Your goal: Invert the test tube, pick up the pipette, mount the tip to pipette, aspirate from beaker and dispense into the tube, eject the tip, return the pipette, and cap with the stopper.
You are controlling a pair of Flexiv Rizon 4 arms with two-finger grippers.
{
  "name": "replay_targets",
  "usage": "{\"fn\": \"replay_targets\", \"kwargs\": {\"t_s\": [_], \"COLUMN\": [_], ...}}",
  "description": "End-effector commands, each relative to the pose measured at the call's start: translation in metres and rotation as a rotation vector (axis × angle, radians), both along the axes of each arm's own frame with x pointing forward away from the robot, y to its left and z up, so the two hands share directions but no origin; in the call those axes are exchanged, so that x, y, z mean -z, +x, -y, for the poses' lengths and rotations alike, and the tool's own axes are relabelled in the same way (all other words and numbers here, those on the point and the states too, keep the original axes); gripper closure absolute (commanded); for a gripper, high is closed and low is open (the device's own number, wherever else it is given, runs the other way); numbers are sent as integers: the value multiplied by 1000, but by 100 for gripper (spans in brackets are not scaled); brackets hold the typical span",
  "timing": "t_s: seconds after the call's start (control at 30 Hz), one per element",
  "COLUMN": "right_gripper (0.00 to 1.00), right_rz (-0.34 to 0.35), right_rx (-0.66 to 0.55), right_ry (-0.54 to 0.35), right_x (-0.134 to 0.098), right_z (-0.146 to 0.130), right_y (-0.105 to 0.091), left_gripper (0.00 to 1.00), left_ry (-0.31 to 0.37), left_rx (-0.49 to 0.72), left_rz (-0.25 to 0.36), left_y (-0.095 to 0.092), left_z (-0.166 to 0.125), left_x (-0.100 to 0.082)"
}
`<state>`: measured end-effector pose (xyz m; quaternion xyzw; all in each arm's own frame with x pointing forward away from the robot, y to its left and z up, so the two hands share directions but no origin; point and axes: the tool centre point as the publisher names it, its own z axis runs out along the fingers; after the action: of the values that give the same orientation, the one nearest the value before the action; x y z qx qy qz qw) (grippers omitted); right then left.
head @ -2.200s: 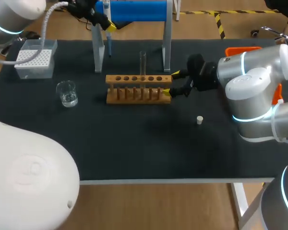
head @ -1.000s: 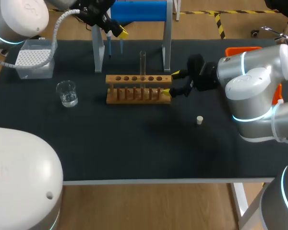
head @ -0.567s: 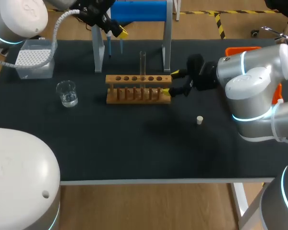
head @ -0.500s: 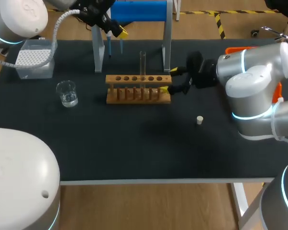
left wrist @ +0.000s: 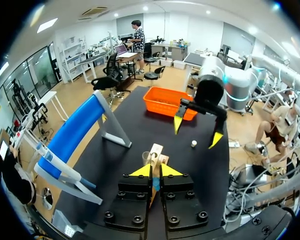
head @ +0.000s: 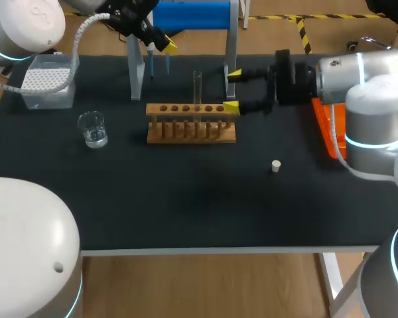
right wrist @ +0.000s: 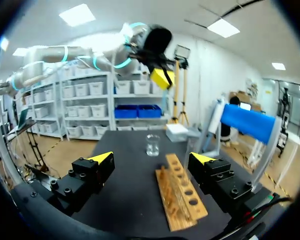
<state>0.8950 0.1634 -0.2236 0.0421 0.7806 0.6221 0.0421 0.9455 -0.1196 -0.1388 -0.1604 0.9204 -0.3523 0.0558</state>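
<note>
Test tube (head: 198, 86) upright in rack (head: 191, 130), just beside released right hand (head: 232, 90); left hand (left wrist: 155, 171) grasping pipette (head: 167, 63) tip.

A black-topped table (head: 186, 212) fills the head view, with a white leg (head: 330, 278) showing at 5 o'clock. Light wood flooring (head: 205, 285) lies under it at 6 o'clock and runs on past its far edge at 12, where yellow-and-black hazard tape (head: 304, 33) is stuck down at 1 o'clock. The right wrist view takes in white walls (right wrist: 210, 75), white shelving (right wrist: 85, 100) stacked with pale boxes and blue bins (right wrist: 135, 111), and a square ceiling light panel (right wrist: 77, 14). The left wrist view shows dark-framed glass partitions (left wrist: 45, 72).
</note>
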Motion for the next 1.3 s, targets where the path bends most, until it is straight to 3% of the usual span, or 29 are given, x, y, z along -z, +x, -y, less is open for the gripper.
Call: {"fn": "replay_targets", "kwargs": {"t_s": [0.03, 0.53, 1.3], "right_gripper": [0, 0, 0], "right_rz": [2, -3, -53], "right_rx": [-89, -177, -123], "right_ry": [61, 183, 202], "right_x": [-4, -37, -47], "right_z": [-7, -64, -119], "right_y": [9, 32, 49], "left_gripper": [100, 100, 100], "left_ry": [4, 4, 4], "left_rx": [0, 0, 0], "left_rz": [-3, -3, -3], "left_y": [0, 0, 0], "left_z": [0, 0, 0], "left_x": [-1, -1, -1]}}
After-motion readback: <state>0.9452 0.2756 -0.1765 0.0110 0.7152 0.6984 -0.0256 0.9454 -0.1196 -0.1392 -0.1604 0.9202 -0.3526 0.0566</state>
